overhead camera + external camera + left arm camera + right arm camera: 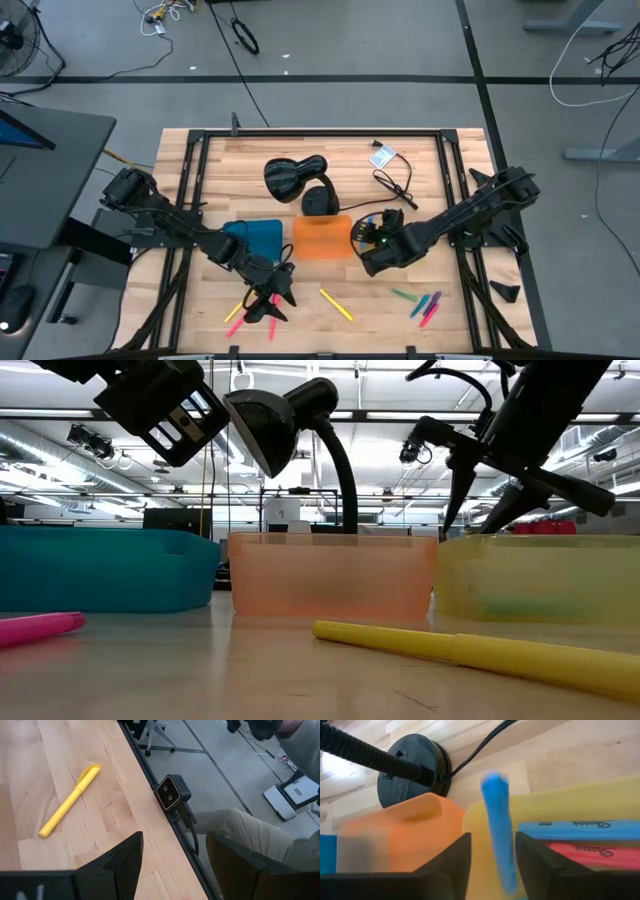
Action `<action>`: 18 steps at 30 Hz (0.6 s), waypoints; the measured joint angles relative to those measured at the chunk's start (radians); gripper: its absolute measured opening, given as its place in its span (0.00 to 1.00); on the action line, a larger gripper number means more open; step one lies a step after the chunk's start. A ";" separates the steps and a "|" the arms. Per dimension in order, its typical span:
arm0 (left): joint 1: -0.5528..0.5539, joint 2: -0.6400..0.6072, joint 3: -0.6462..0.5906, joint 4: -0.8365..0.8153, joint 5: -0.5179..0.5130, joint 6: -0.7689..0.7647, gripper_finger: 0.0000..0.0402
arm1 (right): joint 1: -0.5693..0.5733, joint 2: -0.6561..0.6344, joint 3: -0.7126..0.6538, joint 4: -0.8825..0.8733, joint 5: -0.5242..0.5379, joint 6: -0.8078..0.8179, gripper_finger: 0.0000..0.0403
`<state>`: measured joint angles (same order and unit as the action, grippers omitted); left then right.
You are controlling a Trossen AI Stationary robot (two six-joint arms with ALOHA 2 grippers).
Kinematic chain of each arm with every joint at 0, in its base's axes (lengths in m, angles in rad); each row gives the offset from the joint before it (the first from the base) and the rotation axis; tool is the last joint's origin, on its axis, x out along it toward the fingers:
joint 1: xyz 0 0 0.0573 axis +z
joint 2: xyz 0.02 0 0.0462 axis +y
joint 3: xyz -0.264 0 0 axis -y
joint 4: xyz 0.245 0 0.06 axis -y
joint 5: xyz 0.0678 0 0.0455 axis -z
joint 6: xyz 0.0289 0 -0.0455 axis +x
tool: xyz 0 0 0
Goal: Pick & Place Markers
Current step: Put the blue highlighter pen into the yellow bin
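My right gripper (492, 836) hangs open over the yellow tray (545, 805). A blurred blue marker (497, 830) stands upright between its spread fingers. A blue marker (575, 827) and a red one (580, 851) lie flat in that tray. My left gripper (174, 840) is open with nothing in it, above the table's near edge by two pink markers (240, 315). A yellow marker (337, 305) lies flat on the wood between the arms. Several more markers (420, 303) lie at the near right.
An orange tray (322, 238) and a blue tray (255, 237) stand in a row left of the yellow one. A black desk lamp (295, 178) and its cable (395, 185) sit behind them. A small camera (172, 792) sits on the near edge. A person's leg (240, 825) shows beyond it.
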<state>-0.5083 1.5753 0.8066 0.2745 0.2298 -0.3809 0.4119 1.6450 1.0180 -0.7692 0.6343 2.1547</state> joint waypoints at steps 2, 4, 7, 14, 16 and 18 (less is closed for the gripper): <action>0.000 0.000 0.000 0.000 0.000 0.000 0.55 | 0.005 -0.006 0.000 -0.004 0.001 -0.001 0.44; 0.000 0.000 0.000 0.001 0.000 0.000 0.55 | 0.011 -0.019 0.000 -0.028 0.000 0.001 0.47; 0.000 0.000 0.000 0.002 0.000 0.001 0.55 | 0.019 -0.051 0.000 -0.052 0.001 0.005 0.50; 0.000 0.000 0.000 0.006 0.000 0.000 0.55 | 0.041 -0.130 0.000 -0.116 0.049 0.010 0.50; 0.000 0.000 0.000 0.006 0.000 0.000 0.55 | 0.041 -0.130 0.000 -0.117 0.063 0.003 0.50; 0.000 0.000 0.000 0.006 0.000 0.001 0.55 | 0.033 -0.130 0.000 -0.103 0.063 -0.038 0.50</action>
<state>-0.5083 1.5753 0.8066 0.2808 0.2295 -0.3801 0.4445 1.5152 1.0183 -0.8725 0.6977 2.1163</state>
